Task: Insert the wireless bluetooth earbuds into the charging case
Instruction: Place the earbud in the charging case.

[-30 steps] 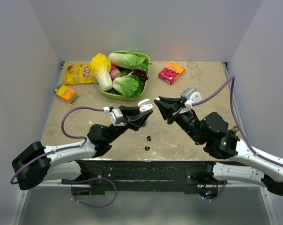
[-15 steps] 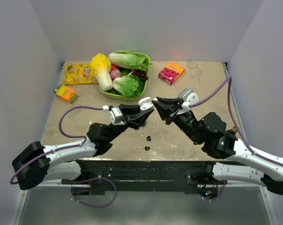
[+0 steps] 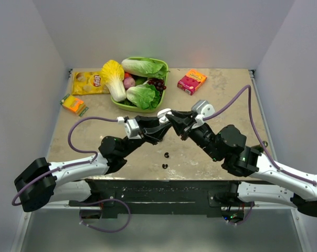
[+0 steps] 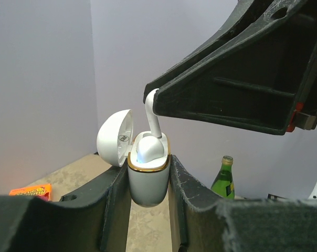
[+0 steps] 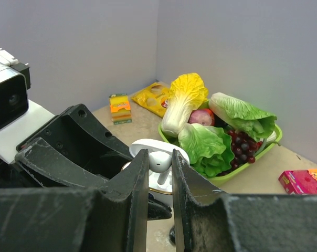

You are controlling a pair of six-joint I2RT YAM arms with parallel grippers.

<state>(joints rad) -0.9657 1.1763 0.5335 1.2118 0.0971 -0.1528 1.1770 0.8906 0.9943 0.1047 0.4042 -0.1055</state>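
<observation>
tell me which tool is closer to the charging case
Left. The left tool clamps the charging case between its fingers, lid open. The right tool hangs just above it without touching, pinching the stem of a white earbud whose bud end sits at the case's mouth.

The white glossy plastic charging case [image 4: 146,189] sits between the left hand's [image 4: 148,176] fingers above the mid-worktop [image 3: 226,100], the white stemmed earbud [image 4: 149,147] standing in it under the right hand [image 5: 159,173]. Green plastic basket of vegetables [image 3: 122,105] at 12 o'clock behind, red card box [image 3: 192,81] at 1, yellow crisp bag [image 3: 87,82] at 11, two tiny black rounded bits [image 3: 166,155] at 6
</observation>
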